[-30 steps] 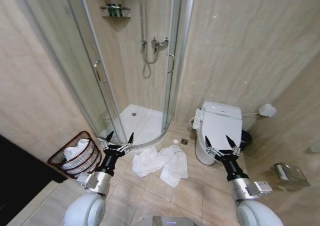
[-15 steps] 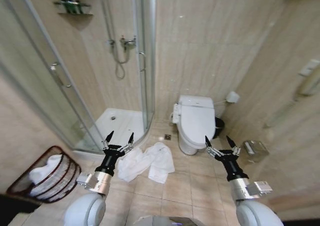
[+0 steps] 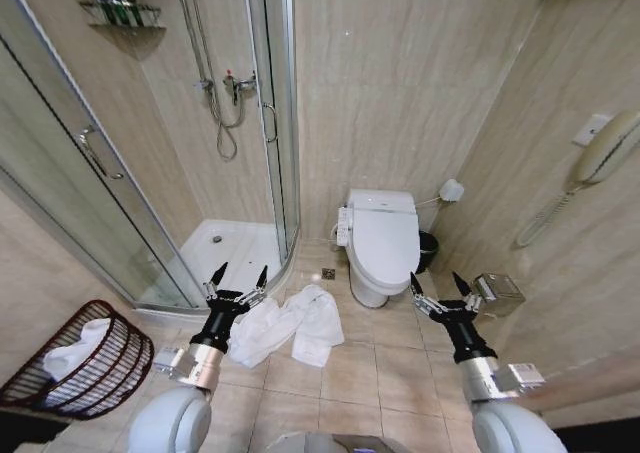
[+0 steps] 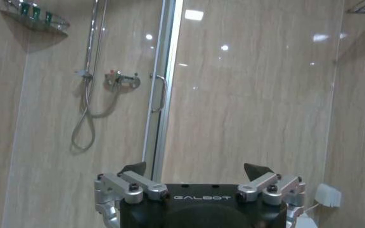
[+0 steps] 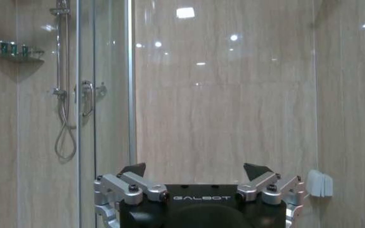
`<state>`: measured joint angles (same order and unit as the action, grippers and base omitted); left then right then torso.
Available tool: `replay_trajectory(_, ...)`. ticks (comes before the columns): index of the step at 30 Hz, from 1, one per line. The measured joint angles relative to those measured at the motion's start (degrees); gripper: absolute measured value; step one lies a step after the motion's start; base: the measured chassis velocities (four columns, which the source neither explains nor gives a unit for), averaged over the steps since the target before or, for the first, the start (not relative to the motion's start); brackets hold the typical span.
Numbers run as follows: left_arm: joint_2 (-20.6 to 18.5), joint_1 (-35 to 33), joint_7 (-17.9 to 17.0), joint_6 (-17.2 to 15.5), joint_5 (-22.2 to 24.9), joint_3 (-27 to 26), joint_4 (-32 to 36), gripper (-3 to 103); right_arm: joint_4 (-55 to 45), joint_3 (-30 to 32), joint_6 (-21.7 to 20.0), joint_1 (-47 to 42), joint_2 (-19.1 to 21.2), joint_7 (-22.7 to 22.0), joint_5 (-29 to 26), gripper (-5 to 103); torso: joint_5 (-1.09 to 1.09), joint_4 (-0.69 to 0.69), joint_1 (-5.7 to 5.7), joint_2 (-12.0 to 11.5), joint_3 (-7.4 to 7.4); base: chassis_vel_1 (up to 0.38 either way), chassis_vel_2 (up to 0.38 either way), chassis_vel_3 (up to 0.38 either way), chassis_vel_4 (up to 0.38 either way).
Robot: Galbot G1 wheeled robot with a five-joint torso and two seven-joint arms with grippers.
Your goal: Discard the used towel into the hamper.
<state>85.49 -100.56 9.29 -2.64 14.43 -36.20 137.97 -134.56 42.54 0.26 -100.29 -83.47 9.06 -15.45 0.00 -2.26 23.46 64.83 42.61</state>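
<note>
A crumpled white towel (image 3: 287, 325) lies on the tiled floor between the shower and the toilet. The dark red-brown wire hamper (image 3: 85, 366) stands at the lower left by the wall, with white cloth inside it. My left gripper (image 3: 240, 275) is raised above the floor just left of the towel, open and holding nothing. My right gripper (image 3: 441, 282) is raised at the right, near the toilet, open and holding nothing. In the wrist views the left gripper (image 4: 195, 167) and the right gripper (image 5: 195, 167) each face the wall, fingers spread.
A glass shower stall (image 3: 200, 173) with a white tray fills the left back corner. A white toilet (image 3: 382, 241) stands at the centre against the wall, with a small dark bin (image 3: 428, 250) beside it and a metal box (image 3: 496, 291) on the right wall.
The whole head view has shifted: the hamper has slid left and down, the towel left, and the toilet toward the centre, so the camera has turned right. Both grippers keep their pose.
</note>
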Motion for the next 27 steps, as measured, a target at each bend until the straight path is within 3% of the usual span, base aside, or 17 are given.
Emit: replay_trajectory(27, 0.0, 0.0, 0.0, 0.0, 0.0, 0.0, 0.0, 100, 0.0, 0.0, 0.0, 0.0, 0.0, 0.0, 0.0, 100, 0.0, 0.0, -3.61, -8.1, -4.43, 0.0, 0.0, 0.0, 0.0)
